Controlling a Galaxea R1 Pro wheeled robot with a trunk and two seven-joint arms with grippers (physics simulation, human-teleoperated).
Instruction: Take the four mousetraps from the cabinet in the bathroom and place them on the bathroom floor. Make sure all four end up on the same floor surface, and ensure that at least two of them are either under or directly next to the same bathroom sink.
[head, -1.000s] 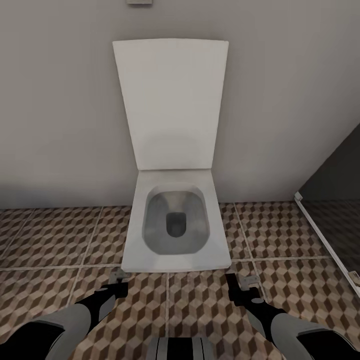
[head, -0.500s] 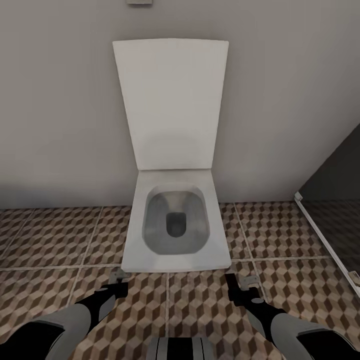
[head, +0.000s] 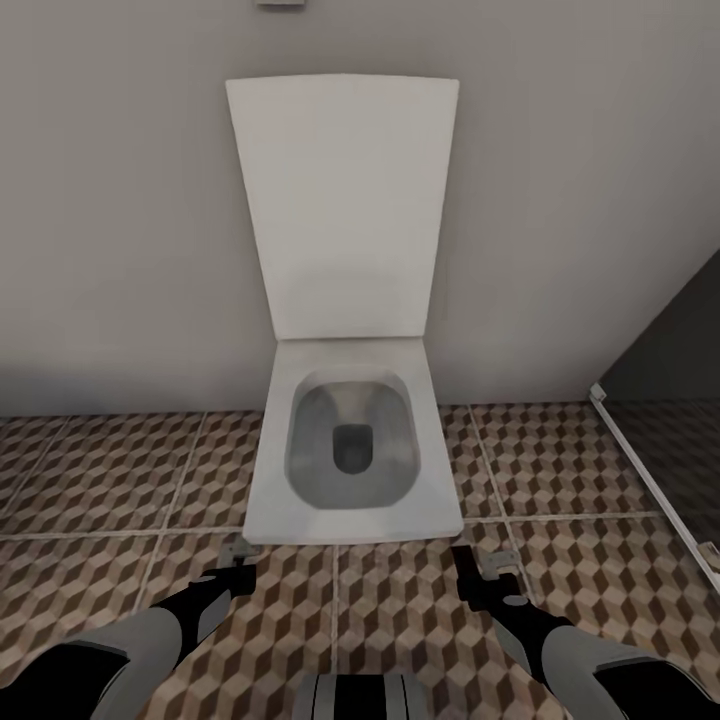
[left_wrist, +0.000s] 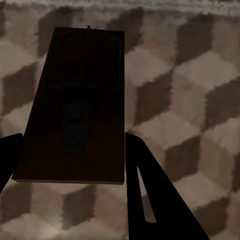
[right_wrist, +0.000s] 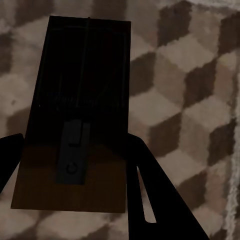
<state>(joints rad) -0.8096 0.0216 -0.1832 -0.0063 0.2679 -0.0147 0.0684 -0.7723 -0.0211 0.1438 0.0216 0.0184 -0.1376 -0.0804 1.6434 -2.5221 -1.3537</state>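
Each gripper holds one dark-brown mousetrap low over the cube-patterned bathroom floor (head: 100, 470). My left gripper (head: 236, 570) is shut on a mousetrap (head: 240, 549), which the left wrist view shows as a flat wooden board (left_wrist: 80, 105) clamped between the dark fingers (left_wrist: 150, 185). My right gripper (head: 478, 572) is shut on a second mousetrap (head: 493, 563). In the right wrist view its board (right_wrist: 80, 100) has a small metal plate, and it sits between the fingers (right_wrist: 150, 190). The cabinet and the sink are out of view.
A white toilet (head: 350, 525) with its lid raised stands straight ahead against the grey wall, just beyond both grippers. A dark glass panel with a white frame (head: 650, 470) closes off the right side. Open tiled floor lies to the left and right of the toilet.
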